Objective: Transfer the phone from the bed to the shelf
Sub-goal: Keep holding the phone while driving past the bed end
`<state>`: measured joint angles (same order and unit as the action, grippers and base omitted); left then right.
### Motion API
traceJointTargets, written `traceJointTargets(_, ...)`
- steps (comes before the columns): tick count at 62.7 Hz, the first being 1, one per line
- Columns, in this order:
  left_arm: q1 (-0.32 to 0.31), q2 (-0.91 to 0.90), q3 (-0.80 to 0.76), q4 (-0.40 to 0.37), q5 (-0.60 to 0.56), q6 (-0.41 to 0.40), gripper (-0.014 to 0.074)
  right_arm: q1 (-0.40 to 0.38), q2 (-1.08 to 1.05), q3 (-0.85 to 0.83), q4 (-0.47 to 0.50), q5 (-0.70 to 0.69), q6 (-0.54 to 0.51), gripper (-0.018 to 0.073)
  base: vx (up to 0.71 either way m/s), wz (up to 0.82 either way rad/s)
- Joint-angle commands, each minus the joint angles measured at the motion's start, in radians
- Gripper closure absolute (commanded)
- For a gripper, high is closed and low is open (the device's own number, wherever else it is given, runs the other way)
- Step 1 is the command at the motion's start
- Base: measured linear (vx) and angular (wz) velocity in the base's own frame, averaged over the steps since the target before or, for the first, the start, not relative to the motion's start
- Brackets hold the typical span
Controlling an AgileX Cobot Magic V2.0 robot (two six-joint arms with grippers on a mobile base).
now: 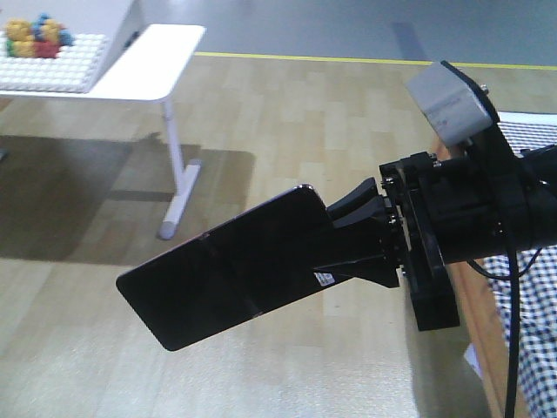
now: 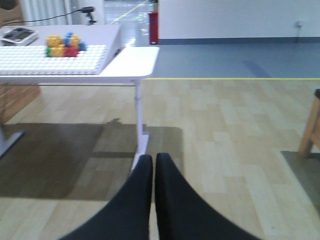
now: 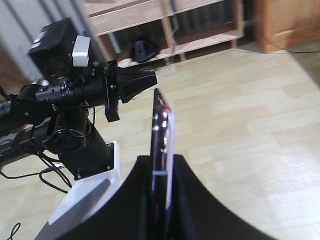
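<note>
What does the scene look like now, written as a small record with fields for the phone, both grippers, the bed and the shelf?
phone: thin glossy black phone, in the air above the wood floor
right gripper: shut on one end of the phone
left gripper: shut, holding nothing
bed: black-and-white checked bed with wooden frame, at the front view's right edge
shelf: light wooden shelf, across the floor, phone not yet on it
</note>
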<state>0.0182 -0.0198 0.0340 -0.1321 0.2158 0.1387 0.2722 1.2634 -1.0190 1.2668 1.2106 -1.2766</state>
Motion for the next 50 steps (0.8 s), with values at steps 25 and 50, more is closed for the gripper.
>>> traceJointTargets(25, -0.002, -0.006, 0.001, -0.006, -0.077, -0.004, 0.0596, 0.000, -0.027, -0.027, 0.093, 0.081, -0.002, 0.0561, 0.13, -0.41)
traceJointTargets(50, -0.002, -0.006, 0.001, -0.006, -0.077, -0.004, 0.0596, 0.000, -0.027, -0.027, 0.093, 0.081, -0.002, 0.0561, 0.10, -0.12)
